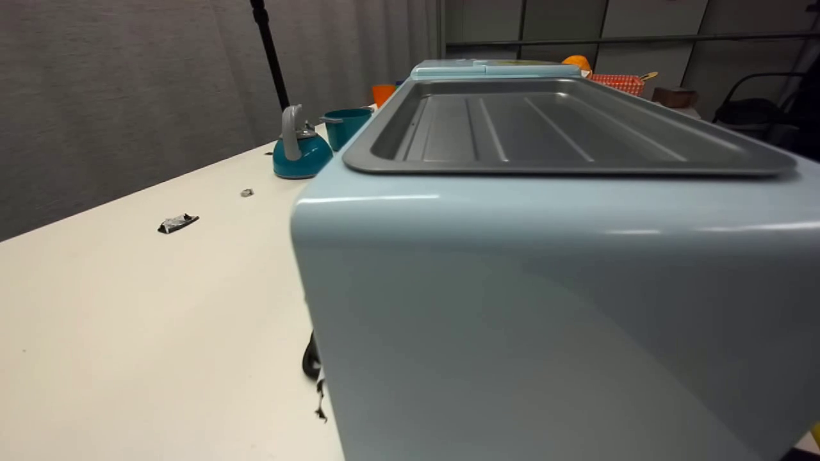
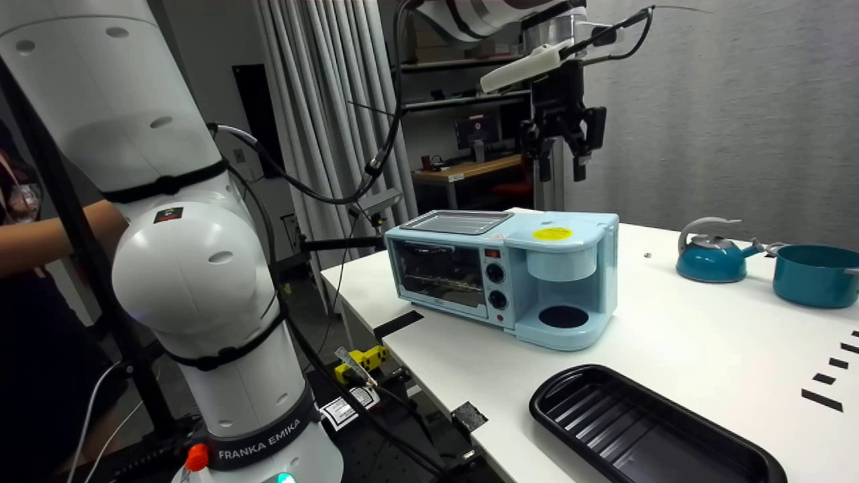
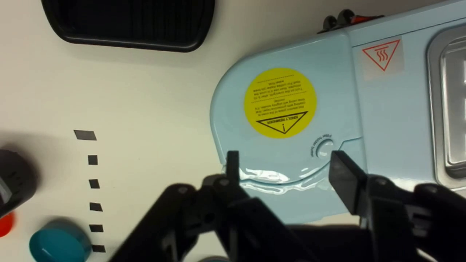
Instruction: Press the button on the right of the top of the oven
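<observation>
The pale blue oven [image 2: 515, 288] stands on the white table, and its ridged grey top tray [image 1: 512, 128] fills much of an exterior view. In the wrist view the oven's top [image 3: 397, 127] shows a round pale blue button [image 3: 324, 148] marked "Filter holder button", below and right of a yellow sticker [image 3: 280, 103]. My gripper [image 2: 562, 171] is open and empty, pointing down, well above the sticker end of the oven. In the wrist view the open fingers [image 3: 285, 158] show over the oven's lid, the right fingertip close to the button in the picture. The gripper is out of view in an exterior view.
A black ridged pan [image 2: 658, 429] lies on the table in front of the oven. A teal kettle [image 2: 711, 260] and a teal pot [image 2: 815, 275] stand beyond the sticker end. Black tape marks [image 2: 822, 400] lie on the table. The arm's base stands beside the table edge.
</observation>
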